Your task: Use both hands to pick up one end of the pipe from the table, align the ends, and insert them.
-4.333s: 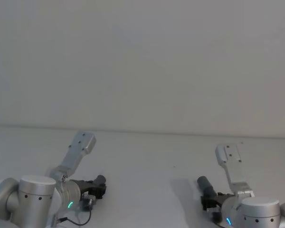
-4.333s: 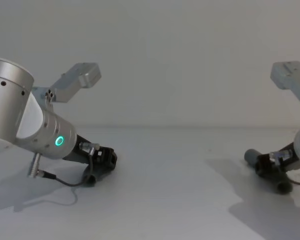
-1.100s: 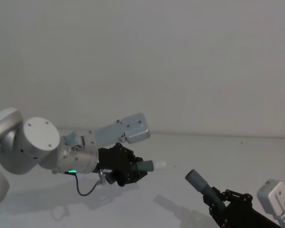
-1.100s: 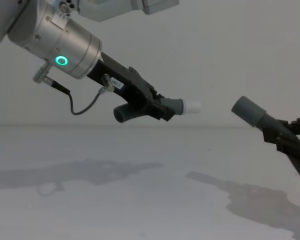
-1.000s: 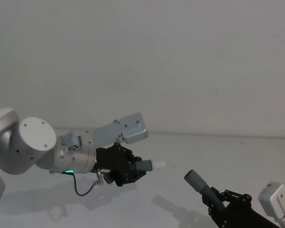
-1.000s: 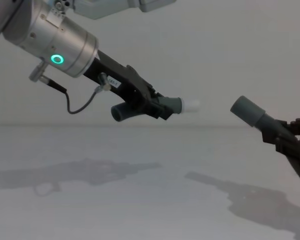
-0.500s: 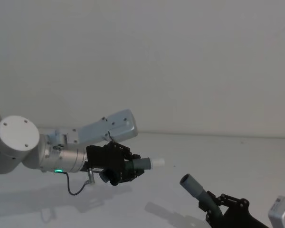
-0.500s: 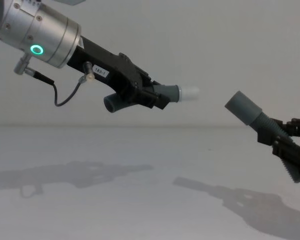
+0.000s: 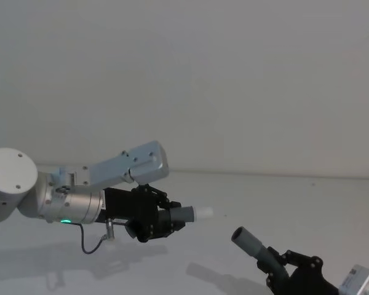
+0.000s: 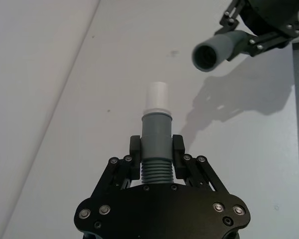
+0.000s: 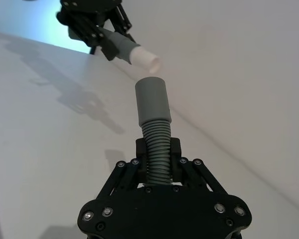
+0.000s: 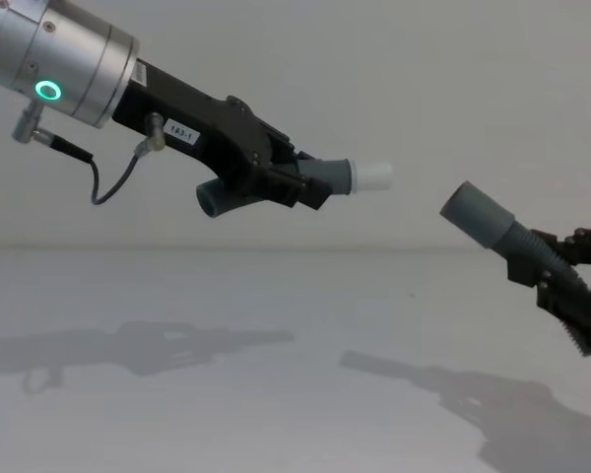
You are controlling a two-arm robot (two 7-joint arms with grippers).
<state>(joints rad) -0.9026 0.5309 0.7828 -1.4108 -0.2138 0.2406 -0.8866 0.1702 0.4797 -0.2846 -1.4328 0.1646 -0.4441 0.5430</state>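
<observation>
My left gripper (image 12: 288, 183) is shut on one dark grey ribbed pipe piece (image 10: 157, 130) and holds it in the air. Its white tube tip (image 12: 373, 177) points right toward the other piece. At the lower right, my right gripper (image 12: 550, 279) is shut on the second ribbed piece (image 11: 157, 144), whose wide grey socket cuff (image 12: 472, 216) tilts up and left toward the tip. A short gap separates the two ends, with the socket slightly lower. In the left wrist view the open socket (image 10: 215, 49) lies ahead of the tip (image 10: 157, 96) and off to one side. Both pieces hang above the white table (image 12: 276, 414).
Shadows of both arms fall on the table (image 9: 307, 203). A plain pale wall stands behind it. A thin cable (image 12: 103, 187) loops under the left wrist.
Both grippers have lifted their pipe pieces off the table and brought them toward each other. In the last half second the left arm swung back while its tip stayed nearly in place.
</observation>
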